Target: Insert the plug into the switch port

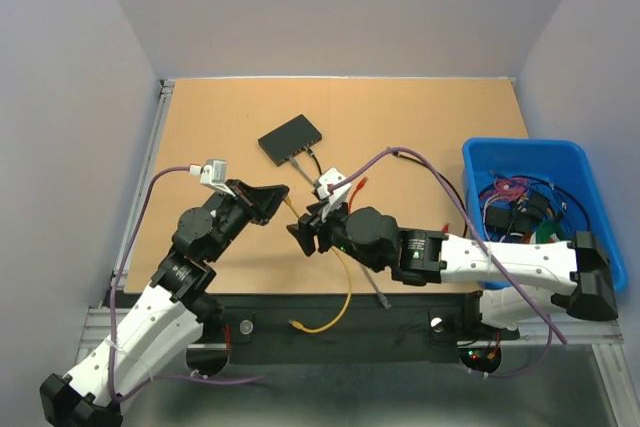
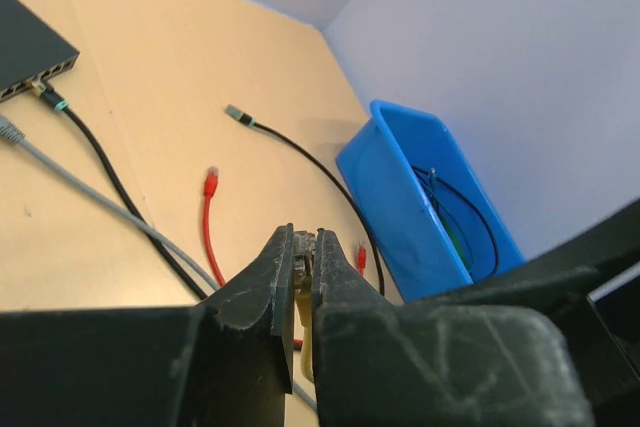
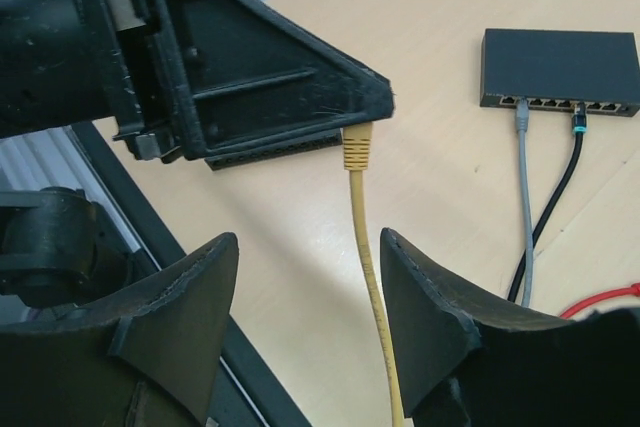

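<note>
Lab: partitioned robot bench (image 1: pixel 220 117)

The top camera hangs above and behind both arms, looking down and forward over the whole table (image 1: pixel 220 117), from the arm bases at its bottom edge to the back wall; it is the farthest view. The left wrist camera sits right behind the left gripper (image 2: pixel 300 247), seemingly low over the table, facing the far right corner. The right wrist camera looks out between the fingers of the right gripper (image 3: pixel 308 242), facing left and away, very close to the left gripper's tip. All three views share the switch (image 1: pixel 291 137). The top and left wrist views share the blue bin (image 1: pixel 520 145); the top and right wrist views share the yellow cable (image 3: pixel 365 247).
</note>
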Robot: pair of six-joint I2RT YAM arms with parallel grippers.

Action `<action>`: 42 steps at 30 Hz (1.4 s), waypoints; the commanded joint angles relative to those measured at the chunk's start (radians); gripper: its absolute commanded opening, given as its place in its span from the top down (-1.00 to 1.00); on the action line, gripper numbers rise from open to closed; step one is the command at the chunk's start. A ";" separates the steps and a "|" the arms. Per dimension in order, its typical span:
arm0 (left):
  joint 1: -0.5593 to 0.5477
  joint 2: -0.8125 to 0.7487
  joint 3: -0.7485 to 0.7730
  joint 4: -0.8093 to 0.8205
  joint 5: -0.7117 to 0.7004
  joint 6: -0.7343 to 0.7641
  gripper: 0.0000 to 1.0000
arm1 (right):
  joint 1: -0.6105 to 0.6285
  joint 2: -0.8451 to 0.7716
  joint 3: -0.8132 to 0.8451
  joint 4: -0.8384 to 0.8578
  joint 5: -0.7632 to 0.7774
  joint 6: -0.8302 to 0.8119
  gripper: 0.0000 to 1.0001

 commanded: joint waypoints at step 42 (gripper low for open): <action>0.003 0.004 0.065 -0.021 0.029 -0.049 1.00 | 0.009 0.266 0.174 0.093 0.277 -0.034 0.56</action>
